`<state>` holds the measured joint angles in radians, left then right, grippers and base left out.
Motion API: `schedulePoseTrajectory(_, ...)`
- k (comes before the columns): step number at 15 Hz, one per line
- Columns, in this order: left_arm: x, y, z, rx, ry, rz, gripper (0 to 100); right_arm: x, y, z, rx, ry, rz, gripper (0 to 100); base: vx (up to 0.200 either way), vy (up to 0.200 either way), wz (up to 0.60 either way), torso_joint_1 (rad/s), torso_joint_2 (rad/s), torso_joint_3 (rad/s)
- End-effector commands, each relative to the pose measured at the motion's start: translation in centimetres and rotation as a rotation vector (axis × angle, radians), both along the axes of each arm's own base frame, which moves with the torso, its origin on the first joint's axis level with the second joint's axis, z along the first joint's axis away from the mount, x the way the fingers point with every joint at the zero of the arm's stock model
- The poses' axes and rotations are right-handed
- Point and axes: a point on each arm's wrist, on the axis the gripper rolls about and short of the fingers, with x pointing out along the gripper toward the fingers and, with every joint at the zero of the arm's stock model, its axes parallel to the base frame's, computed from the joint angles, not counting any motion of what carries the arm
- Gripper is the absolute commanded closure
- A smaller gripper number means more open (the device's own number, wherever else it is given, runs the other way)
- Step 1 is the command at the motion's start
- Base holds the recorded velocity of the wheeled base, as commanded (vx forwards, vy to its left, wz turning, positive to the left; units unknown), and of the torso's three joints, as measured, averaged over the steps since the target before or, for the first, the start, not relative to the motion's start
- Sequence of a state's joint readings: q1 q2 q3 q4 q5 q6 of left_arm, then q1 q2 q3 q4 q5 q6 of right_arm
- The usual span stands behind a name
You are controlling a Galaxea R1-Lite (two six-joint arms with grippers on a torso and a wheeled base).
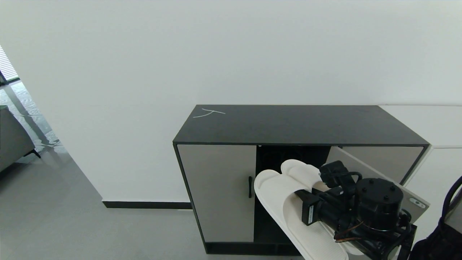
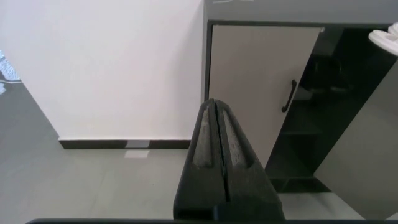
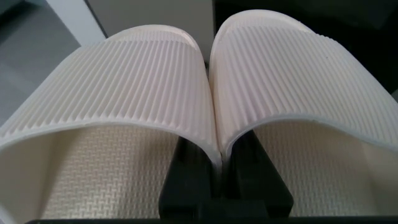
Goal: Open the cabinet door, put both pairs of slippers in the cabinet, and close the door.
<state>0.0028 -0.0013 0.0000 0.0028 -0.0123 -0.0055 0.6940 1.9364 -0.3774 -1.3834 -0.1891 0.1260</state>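
Observation:
A black cabinet stands against the wall. Its left grey door is closed, and its right door is swung open towards me. My right gripper holds a pair of white slippers in front of the dark opening, toes pointing at the cabinet. In the right wrist view the gripper is shut on the touching inner walls of the two ribbed slippers. My left gripper is shut and empty, low in front of the closed door and its black handle.
Dark shelves show inside the cabinet. A white unit adjoins the cabinet's right side. Open grey floor lies to the left, with a sofa at the far left edge.

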Motion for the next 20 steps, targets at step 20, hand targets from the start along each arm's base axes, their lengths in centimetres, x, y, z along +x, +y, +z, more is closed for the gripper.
schedulePoseTrajectory(20, 0.0, 0.0, 0.0, -0.004, 0.000, 0.002, 100, -0.2, 0.0, -1.4, -0.023, 0.034, 0.016, 100, 0.000, 0.000, 0.00, -0.225, 0.52, 0.287)
